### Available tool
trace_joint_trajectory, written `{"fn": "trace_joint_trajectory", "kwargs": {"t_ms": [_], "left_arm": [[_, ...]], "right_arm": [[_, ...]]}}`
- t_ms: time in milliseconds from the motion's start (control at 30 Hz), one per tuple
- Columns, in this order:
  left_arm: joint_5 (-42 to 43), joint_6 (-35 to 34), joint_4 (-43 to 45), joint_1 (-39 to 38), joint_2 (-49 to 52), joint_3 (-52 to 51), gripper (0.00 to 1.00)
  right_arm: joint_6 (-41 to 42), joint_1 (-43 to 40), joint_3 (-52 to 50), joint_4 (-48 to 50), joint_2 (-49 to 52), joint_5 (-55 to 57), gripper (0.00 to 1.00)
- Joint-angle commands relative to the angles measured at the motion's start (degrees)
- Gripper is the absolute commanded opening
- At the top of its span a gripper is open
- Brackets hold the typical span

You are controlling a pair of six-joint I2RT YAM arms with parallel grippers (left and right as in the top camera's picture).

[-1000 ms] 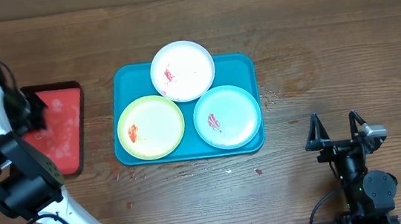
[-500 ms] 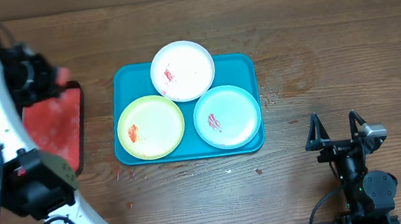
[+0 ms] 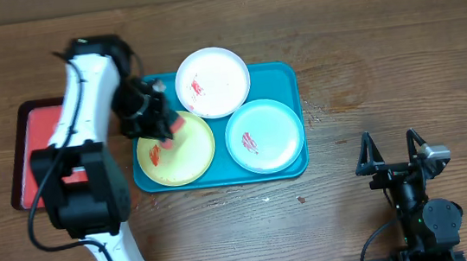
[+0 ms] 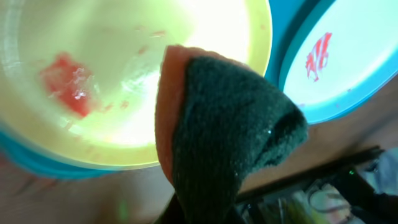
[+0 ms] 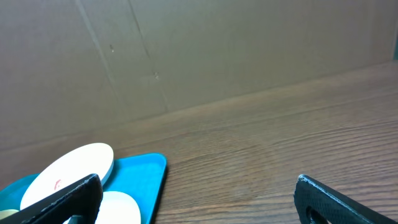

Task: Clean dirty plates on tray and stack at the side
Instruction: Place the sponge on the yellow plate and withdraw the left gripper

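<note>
The teal tray [image 3: 282, 75] holds three plates with red smears: a white plate [image 3: 213, 81] at the back, a yellow-green plate [image 3: 184, 156] front left, and a light blue plate [image 3: 264, 135] front right. My left gripper [image 3: 164, 127] is shut on a pink sponge with a dark green scrub side [image 4: 230, 124] and holds it over the yellow-green plate [image 4: 106, 74], right of its red smear [image 4: 65, 93]. My right gripper [image 3: 390, 150] is open and empty, right of the tray, above the table.
A red tray [image 3: 32, 160] with a dark rim lies left of the teal tray. Small red specks dot the wood in front of and right of the teal tray. The right wrist view shows the tray's corner [image 5: 152, 168] and the white plate [image 5: 68, 168].
My left arm swung right from over the red tray to the yellow-green plate, carrying the sponge. The right arm has not moved.
</note>
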Motion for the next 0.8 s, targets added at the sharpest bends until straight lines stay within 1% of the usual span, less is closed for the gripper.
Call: {"fn": "trace_joint_trajectory", "kwargs": {"t_ms": [0, 133, 267, 300, 333, 367, 400, 433, 500, 633, 767], "left_arm": [[-1.2, -5.5, 6.1, -2.2, -0.1, -6.5, 0.04], [-6.8, -14.5, 13.7, -3.0, -0.1, -12.7, 0.04], [-6.7, -14.7, 16.4, -2.9, -0.1, -14.8, 0.04], [-6.7, -14.7, 16.6, -2.9, -0.1, -14.8, 0.21], [-6.7, -14.7, 16.8, -2.9, -0.1, -14.8, 0.49], [-6.6, -14.6, 16.8, -2.9, -0.1, -14.6, 0.71], [-6.2, -14.2, 16.8, -2.9, -0.1, -14.3, 0.86], [-5.3, -13.3, 16.3, -2.9, -0.1, -13.7, 0.91], [-3.4, -12.0, 14.0, -2.7, -0.1, -11.4, 0.95], [-4.0, -11.5, 7.7, -1.4, -0.4, -1.8, 0.97], [-8.0, -11.8, 2.4, 0.9, -2.3, 9.9, 0.98]], "right_arm": [[-0.5, 0.2, -0.6, 0.4, -0.5, 0.6, 1.0], [-0.5, 0.2, -0.6, 0.4, -0.5, 0.6, 1.0], [-0.4, 0.2, -0.6, 0.4, -0.5, 0.6, 1.0], [-0.5, 0.2, -0.6, 0.4, -0.5, 0.6, 1.0], [-0.5, 0.2, -0.6, 0.4, -0.5, 0.6, 1.0], [-0.5, 0.2, -0.6, 0.4, -0.5, 0.6, 1.0], [-0.5, 0.2, -0.6, 0.4, -0.5, 0.6, 1.0], [-0.5, 0.2, -0.6, 0.4, -0.5, 0.6, 1.0], [-0.5, 0.2, -0.6, 0.4, -0.5, 0.6, 1.0], [-0.5, 0.2, -0.6, 0.4, -0.5, 0.6, 1.0], [-0.5, 0.2, -0.6, 0.4, -0.5, 0.6, 1.0]]}}
